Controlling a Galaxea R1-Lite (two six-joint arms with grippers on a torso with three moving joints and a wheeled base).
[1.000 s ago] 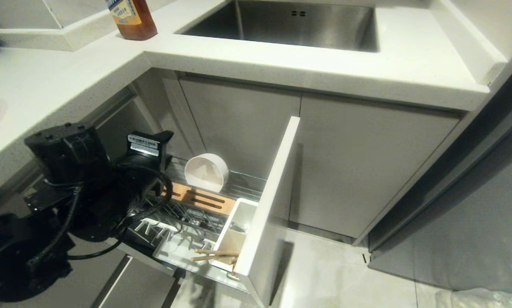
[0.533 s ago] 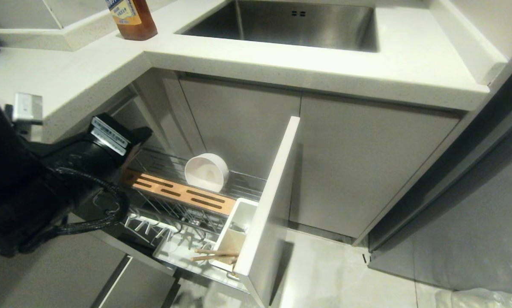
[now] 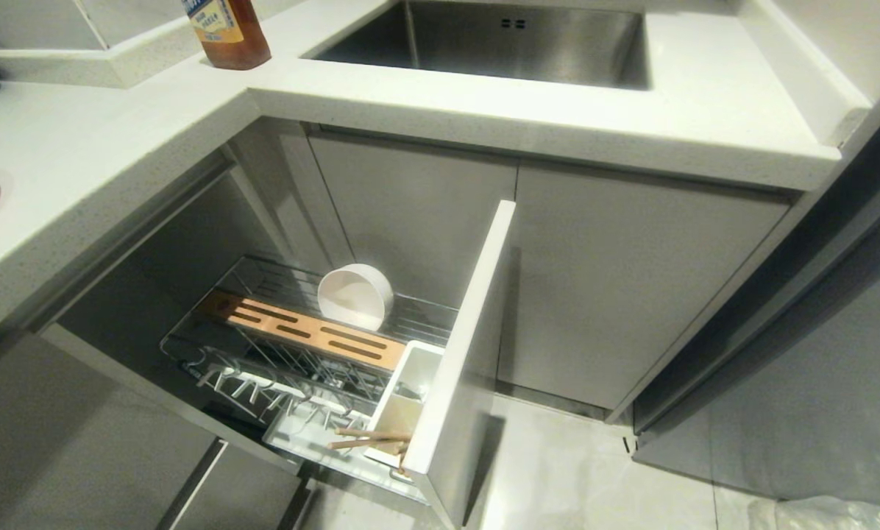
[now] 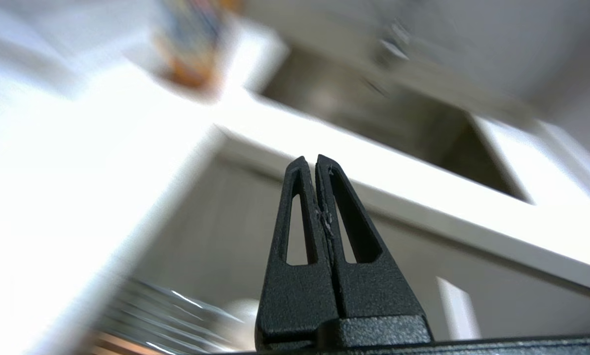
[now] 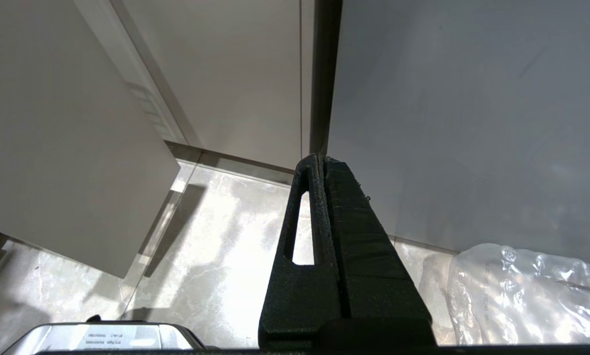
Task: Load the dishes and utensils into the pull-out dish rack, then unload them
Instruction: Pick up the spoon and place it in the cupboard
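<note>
looking down from the head view, the pull-out dish rack (image 3: 315, 361) stands pulled out from under the counter (image 3: 528, 110), so things can go in and come out from above. the cream bowl (image 3: 355, 296) leans on its side at the back of the rack, just behind the wooden strip (image 3: 307, 335), likely so water can run off it. the chopsticks (image 3: 370, 438) lie across the near end, by the white caddy (image 3: 407, 401), with their tips poking out over the drip tray (image 3: 300, 434). i cannot see the fork or the big pink plate in the rack; only a bit of pink shows at the far left edge of the counter. no arm is in this view now. a second ago the left arm was low over the rack, and half a second ago it was higher up at the left side, so it has pulled away and left the view. the bowl and chopsticks have not moved. in the left wrist view, the left gripper (image 4: 316, 162) has its two fingers pressed tight together with nothing between them, and it points up at the counter edge and the sink (image 4: 374, 123). in the right wrist view, the right gripper (image 5: 320, 160) also has its fingers pressed together and empty, pointing about level toward a grey cabinet (image 5: 472, 123), parked out of the way.
</note>
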